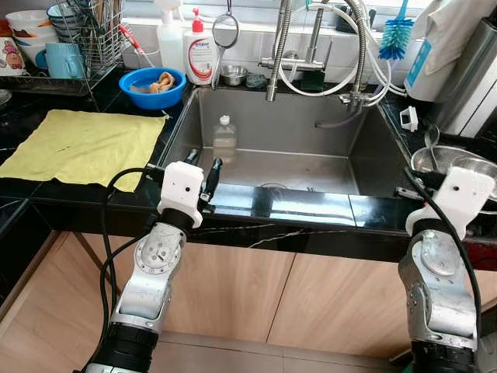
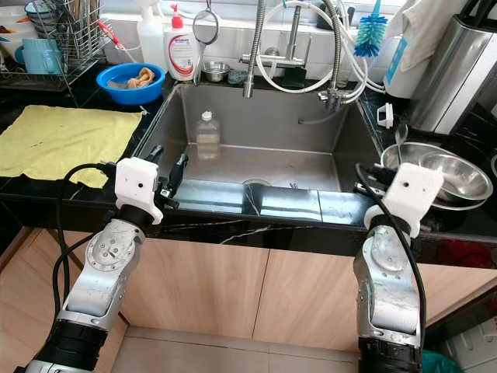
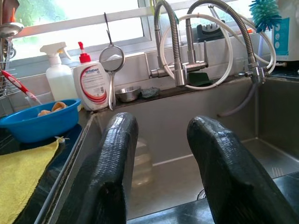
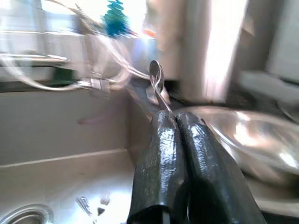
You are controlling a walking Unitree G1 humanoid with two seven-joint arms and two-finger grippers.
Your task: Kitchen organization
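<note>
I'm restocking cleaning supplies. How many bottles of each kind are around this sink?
White spray bottle: 1
Red-capped pump soap bottle: 1
Clear plastic bottle in the sink: 1
Total: 3

My right wrist view is smeared with blur, so the steel bowls [image 4: 247, 135] beyond my fingers [image 4: 187, 154] lose their edges. The dish rack [image 1: 81, 35] is cut off by the picture's top and left edges. My left gripper [image 3: 163, 140] hides part of the plastic bottle [image 3: 142, 163] in the sink [image 1: 342, 167].
</note>
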